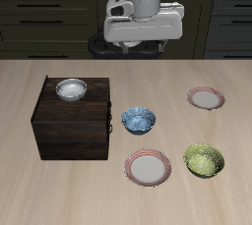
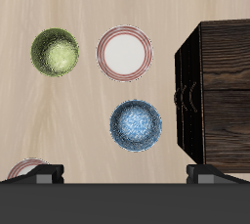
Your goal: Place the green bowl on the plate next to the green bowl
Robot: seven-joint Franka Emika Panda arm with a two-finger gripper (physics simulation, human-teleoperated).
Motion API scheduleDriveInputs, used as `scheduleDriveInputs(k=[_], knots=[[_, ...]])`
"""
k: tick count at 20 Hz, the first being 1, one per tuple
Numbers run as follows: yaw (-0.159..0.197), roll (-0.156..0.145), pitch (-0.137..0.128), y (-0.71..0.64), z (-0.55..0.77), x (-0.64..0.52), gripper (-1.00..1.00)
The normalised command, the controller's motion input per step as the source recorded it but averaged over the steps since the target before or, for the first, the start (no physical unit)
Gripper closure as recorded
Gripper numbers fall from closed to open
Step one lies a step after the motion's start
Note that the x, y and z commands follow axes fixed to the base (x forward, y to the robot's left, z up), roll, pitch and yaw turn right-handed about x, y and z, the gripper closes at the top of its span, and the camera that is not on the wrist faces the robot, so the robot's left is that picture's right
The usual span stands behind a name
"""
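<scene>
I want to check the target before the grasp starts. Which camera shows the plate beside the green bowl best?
The wrist view: it looks straight down on the plate, showing its whole striped rim and bare centre beside the green bowl. The exterior view shows the same plate at a slant near the table's front edge, smaller but unobstructed.

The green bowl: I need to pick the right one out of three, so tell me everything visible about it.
The green bowl is small, round and mottled lime-olive inside and out, with a glazed ceramic look. It stands upright and empty on the wooden table, near the front edge, beside the plate with the pink-red striped rim but apart from it. Nothing touches it except the table; the claw hangs high above, farther back.
</scene>
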Motion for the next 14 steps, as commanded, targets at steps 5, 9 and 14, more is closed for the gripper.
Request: scheduleDriveInputs(k=[5,9,14], knots=[[0.004,-0.057,0.021,0.07,0.02,0.40,-1.00],[0.027,-0.062,-0.020,0.18,0.07,0.33,-1.00],[0.034,-0.027,0.004,0.28,0.00,0.28,-1.00]])
